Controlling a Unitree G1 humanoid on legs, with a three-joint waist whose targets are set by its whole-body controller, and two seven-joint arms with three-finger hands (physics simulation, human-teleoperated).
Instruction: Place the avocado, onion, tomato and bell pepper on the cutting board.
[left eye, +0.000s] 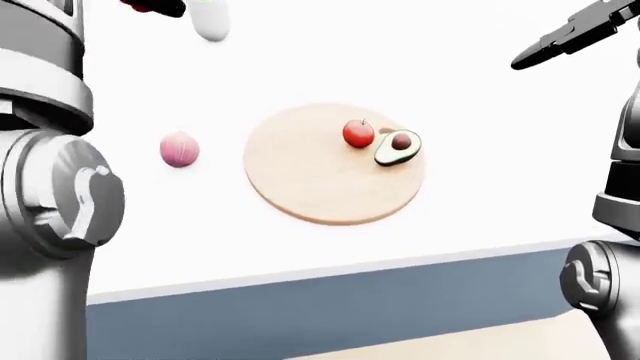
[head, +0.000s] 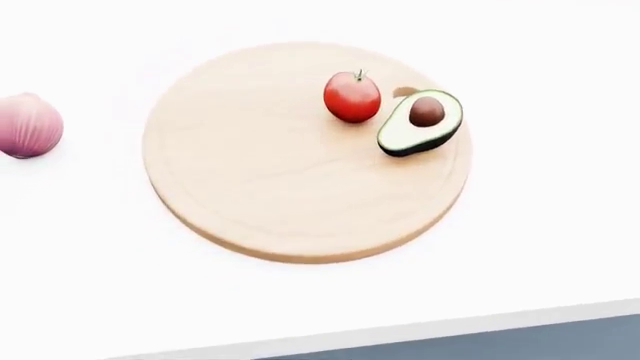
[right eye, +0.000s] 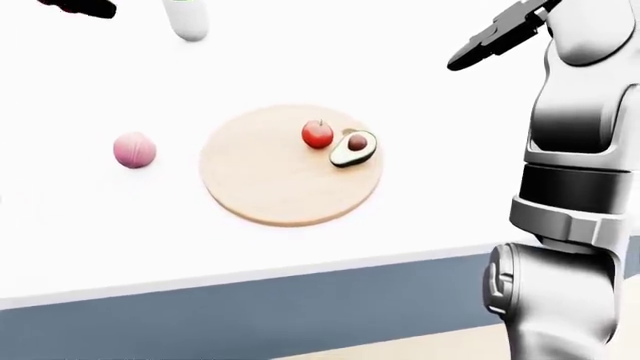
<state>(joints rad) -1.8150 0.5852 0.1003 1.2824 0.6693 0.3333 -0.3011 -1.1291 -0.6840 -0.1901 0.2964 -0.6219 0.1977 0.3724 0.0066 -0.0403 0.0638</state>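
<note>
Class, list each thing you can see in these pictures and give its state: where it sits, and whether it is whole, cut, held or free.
Tomato: whole, upright on the cutting board.
Avocado: halved, pit showing, on the board beside the tomato.
Onion: whole, on the white counter, left of the board.
Right hand: raised, holding nothing.
Left hand: contents unclear.

On the round wooden cutting board (head: 260, 180), a red tomato (head: 352, 97) sits upright just left of a cut-side-up avocado half (head: 420, 122), while the pink onion (head: 30, 125) lies off-board, far left.
</note>
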